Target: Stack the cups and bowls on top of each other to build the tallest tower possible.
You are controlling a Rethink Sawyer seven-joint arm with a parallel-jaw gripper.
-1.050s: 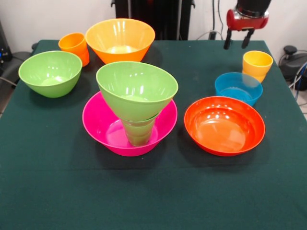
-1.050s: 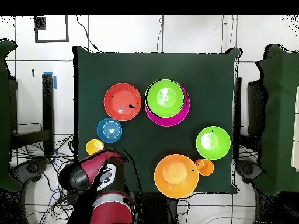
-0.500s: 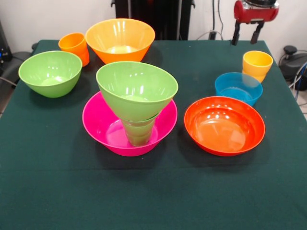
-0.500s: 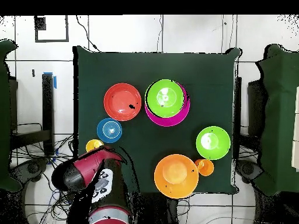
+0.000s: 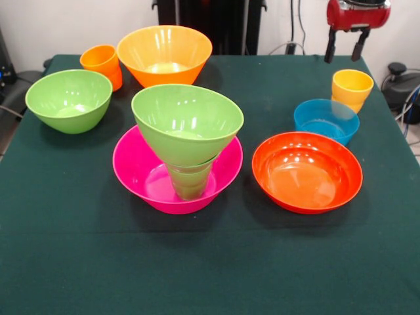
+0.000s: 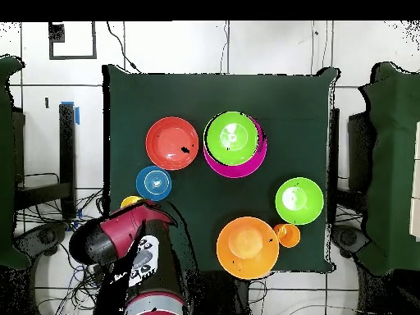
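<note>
A: The red and black gripper [image 5: 346,47] has been drifting rightward along the top edge of the front view; its two black fingers [image 5: 331,47] are hanging spread apart, gripping nothing.

B: And the tower?

A: It is sitting mid-frame: a large glossy pink plastic bowl [image 5: 141,176] is carrying a green tapered tumbler [image 5: 189,181] and a tilted light green flared bowl [image 5: 187,121]. The yellow-orange tumbler [image 5: 352,88] is standing at upper right, below the gripper.

No readable text, labels, brand names, numbers or signs appear in either the front or overhead view.
</note>
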